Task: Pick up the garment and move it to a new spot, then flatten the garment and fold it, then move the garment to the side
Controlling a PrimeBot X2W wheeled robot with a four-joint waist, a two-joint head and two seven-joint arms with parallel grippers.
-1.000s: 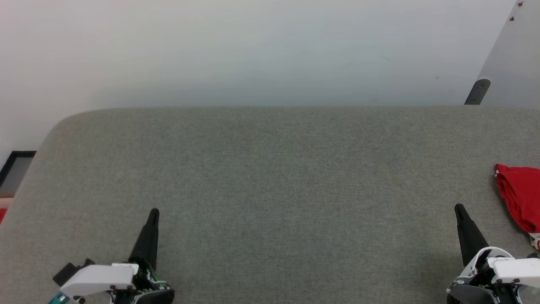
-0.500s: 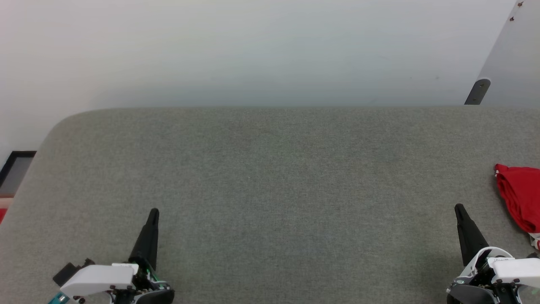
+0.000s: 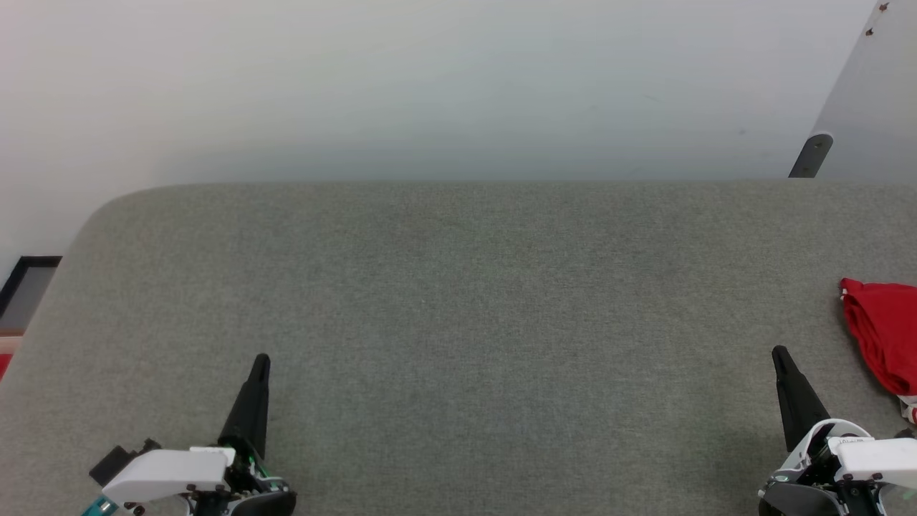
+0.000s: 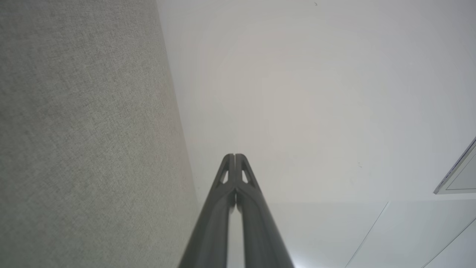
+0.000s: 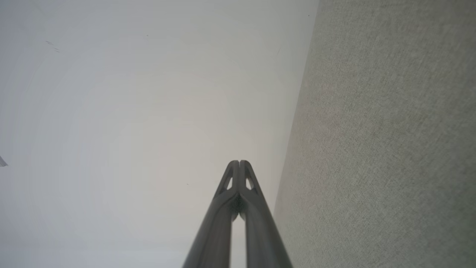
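One surface (image 3: 458, 301): grey, woven, with a rounded far-left corner; it spans the head view. One wall (image 3: 430, 86) behind it, pale and plain. One light grey panel (image 3: 870, 93) slants in at the upper right, with a dark foot at its base.

One garment (image 3: 885, 333): red and bunched, lying on the surface at the right edge of the head view, partly cut off there. A bit of white trim shows at its near end.

Two end effectors over the near part of the surface: left end effector (image 3: 261, 360) at lower left, right end effector (image 3: 779, 352) at lower right, near the garment but apart from it. Each has its two dark fingers pressed together, tips meeting, gripping nothing.

One dark-framed object (image 3: 29, 287) sits beyond the surface's left edge, too cropped to identify.
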